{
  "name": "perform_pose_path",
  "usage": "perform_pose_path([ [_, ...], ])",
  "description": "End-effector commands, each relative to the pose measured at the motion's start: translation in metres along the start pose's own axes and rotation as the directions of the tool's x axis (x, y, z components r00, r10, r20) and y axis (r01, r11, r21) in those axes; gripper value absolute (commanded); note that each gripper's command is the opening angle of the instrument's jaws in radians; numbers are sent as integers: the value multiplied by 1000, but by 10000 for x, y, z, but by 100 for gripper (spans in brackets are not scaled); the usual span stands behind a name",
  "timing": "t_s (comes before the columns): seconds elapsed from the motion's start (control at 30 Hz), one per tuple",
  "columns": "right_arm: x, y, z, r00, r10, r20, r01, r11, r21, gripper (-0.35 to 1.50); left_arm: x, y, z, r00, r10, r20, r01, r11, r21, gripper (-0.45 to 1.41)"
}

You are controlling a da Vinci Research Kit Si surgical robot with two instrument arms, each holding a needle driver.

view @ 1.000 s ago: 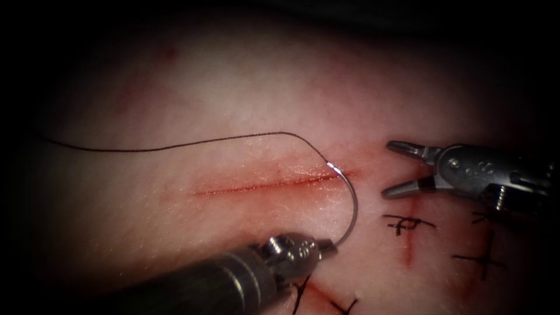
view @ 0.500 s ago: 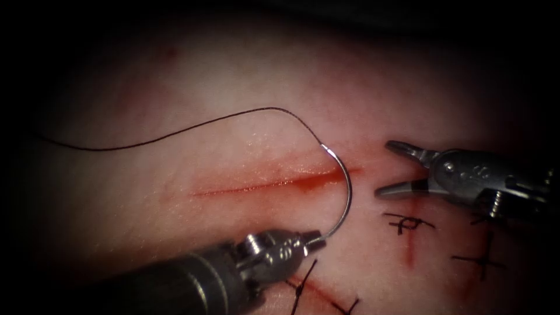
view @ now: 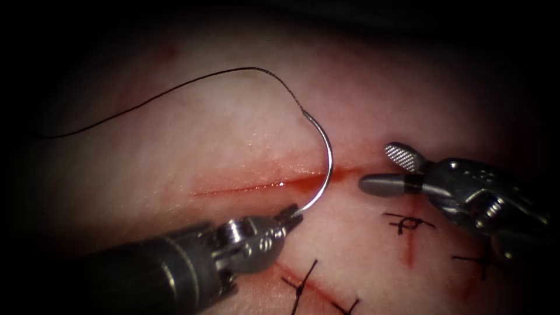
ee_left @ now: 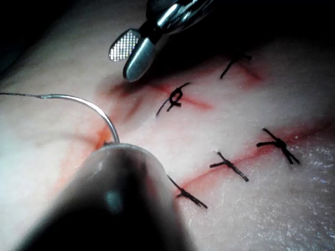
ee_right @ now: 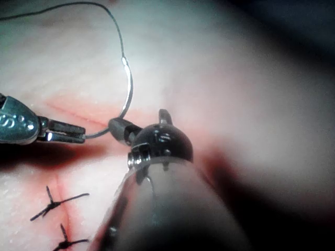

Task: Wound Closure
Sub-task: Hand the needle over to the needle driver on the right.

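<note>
My left tool (view: 293, 211) comes in from the lower left, jaws shut on the curved needle (view: 328, 157) close to its pointed end. The needle arcs up across the right end of the cut (view: 251, 188) and stands free of the tissue (view: 233, 134). Black thread (view: 175, 90) runs from its upper end away to the left. My right tool (view: 382, 170) hovers just right of the cut's end, open and holding nothing. The left wrist view has the needle (ee_left: 94, 107) and the right tool's jaws. The right wrist view has the needle (ee_right: 128, 89) beside my right tool (ee_right: 141, 120).
Tied black stitches (view: 408, 223) close other red cuts to the right and below, one knot (view: 300, 286) lying just under my left tool. Red fluid pools at the right end of the open cut.
My left tool has drawn back to the left and turned the needle, lifting its thread end and the thread upward. My right tool has moved left toward the cut's end and rolled.
</note>
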Motion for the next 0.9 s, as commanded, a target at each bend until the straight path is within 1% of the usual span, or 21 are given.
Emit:
perform_pose_path([
  [0.03,1,-7,16,1000,7,-5,-7,1000,-23,131,5,1,8,1000,7,-3,-7,1000,4,-45],
  [0.13,1,-13,25,1000,22,-12,-23,997,-73,133,5,2,8,999,51,1,-51,999,10,-45],
  [0.23,2,-17,32,1000,-5,-9,4,993,-116,135,4,4,8,996,85,5,-85,996,15,-45],
  [0.33,3,-21,35,1000,-15,-12,13,990,-141,135,4,5,8,995,97,6,-97,995,16,-45],
  [0.37,3,-26,38,1000,-13,-13,10,986,-165,135,5,6,8,994,112,6,-113,993,18,-45],
  [0.43,3,-30,42,1000,-12,-15,9,983,-183,135,5,6,8,993,118,7,-118,993,17,-45],
  [0.67,1,-42,55,1000,-2,-23,-2,983,-184,133,6,8,8,991,133,8,-134,991,20,-45],
  [0.77,0,-45,59,1000,-2,-20,-2,982,-187,133,6,8,7,991,137,8,-137,990,22,-45],
  [0.9,-5,-51,72,1000,-12,-3,11,980,-200,130,8,10,5,989,146,9,-146,989,24,-45],
])
